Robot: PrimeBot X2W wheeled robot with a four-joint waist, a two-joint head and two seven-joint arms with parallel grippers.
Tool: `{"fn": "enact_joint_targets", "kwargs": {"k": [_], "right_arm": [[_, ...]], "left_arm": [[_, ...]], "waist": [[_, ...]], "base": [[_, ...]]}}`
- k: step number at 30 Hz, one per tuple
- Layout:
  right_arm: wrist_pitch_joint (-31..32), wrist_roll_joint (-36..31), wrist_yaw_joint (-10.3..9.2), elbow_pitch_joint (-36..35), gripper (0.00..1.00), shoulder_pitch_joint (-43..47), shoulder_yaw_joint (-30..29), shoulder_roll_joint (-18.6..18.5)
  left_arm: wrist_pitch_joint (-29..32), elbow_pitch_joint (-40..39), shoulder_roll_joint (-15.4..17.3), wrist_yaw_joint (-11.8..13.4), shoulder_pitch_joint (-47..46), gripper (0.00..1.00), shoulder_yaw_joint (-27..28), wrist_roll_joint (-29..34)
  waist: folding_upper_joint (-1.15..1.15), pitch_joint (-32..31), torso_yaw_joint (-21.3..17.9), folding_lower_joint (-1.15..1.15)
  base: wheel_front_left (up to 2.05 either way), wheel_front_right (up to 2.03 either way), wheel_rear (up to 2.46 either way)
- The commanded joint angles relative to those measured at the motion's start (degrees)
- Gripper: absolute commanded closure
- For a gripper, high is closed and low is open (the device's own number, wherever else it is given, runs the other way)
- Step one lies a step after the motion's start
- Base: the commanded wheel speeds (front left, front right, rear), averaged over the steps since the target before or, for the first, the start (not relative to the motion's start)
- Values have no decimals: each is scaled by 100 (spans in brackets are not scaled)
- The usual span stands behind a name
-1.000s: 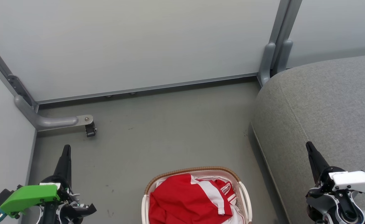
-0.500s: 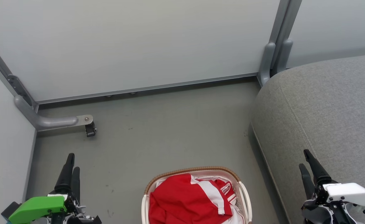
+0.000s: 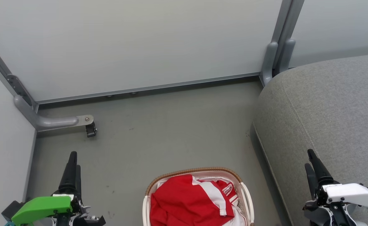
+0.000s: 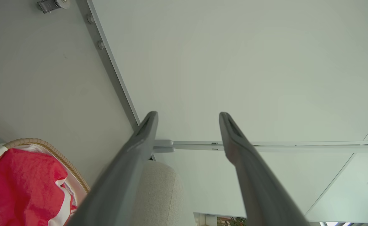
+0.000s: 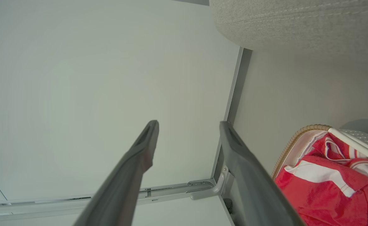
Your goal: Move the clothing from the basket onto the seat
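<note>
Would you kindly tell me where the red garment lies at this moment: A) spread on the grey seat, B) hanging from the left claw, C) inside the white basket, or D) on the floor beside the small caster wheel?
C: the red garment lies bunched inside the basket, which stands on the floor beside the seat.
</note>
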Motion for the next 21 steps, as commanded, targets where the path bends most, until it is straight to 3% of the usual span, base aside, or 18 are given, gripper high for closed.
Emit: {"fn": "enact_joint_targets", "kwargs": {"k": [1,5,6,9,21], "right_arm": [[-70,-148,2,-127,0,-60,-17,-53],[-168,-481,2,-205,0,-84,-54,-57],[-288,-1017,2,-365,0,-111,-47,-63],[-303,-1092,2,-386,0,-114,-46,-64],[-553,-2353,2,-579,0,-131,-18,-74]], "left_arm": [[-63,-158,27,-7,-30,0,-27,118],[-159,-233,30,-8,-17,0,-50,377],[-280,-373,34,-10,-15,0,-68,857],[-295,-393,34,-10,-15,0,-66,919],[-545,-666,42,-13,47,0,-74,2328]], "waist": [[10,6,2,0],[12,21,3,0],[15,49,7,0],[15,52,7,0],[21,104,9,0]], "base": [[0,0,0],[0,0,0],[0,0,0],[0,0,0],[0,0,0]]}}
